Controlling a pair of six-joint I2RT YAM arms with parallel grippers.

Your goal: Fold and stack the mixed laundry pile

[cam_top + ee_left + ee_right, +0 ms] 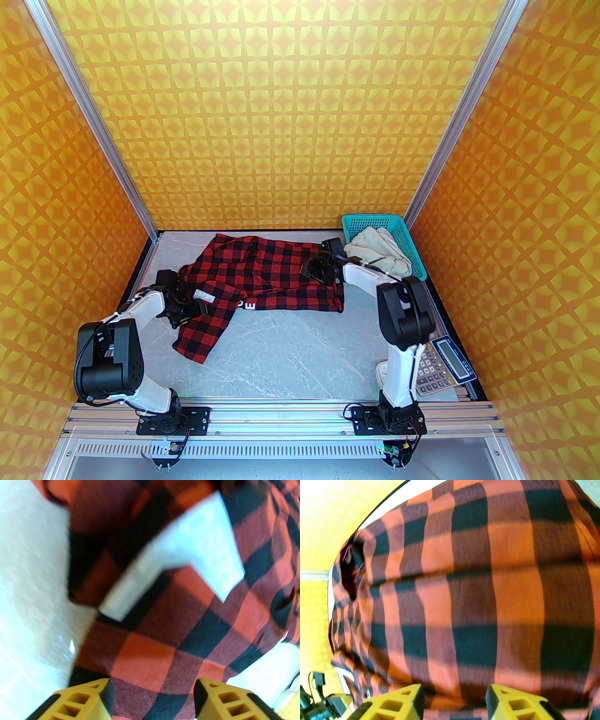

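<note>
One checked shirt (pixel 272 272) lies spread, long axis left-right.

Shirt (pixel 281 274) red-black checked; trousers (pixel 382 251) cream; basket (pixel 370 218) teal; walls (pixel 281 117) orange star-patterned.

Enclosure: back wall (pixel 281 117) and both side walls carry an orange-yellow four-point star pattern, with aluminium extrusion posts (pixel 93 117) at the two back corners. Bench (pixel 300 356) is pale grey with a marble look, brightly and evenly lit. Aluminium rail (pixel 281 412) runs along its near edge.
</note>
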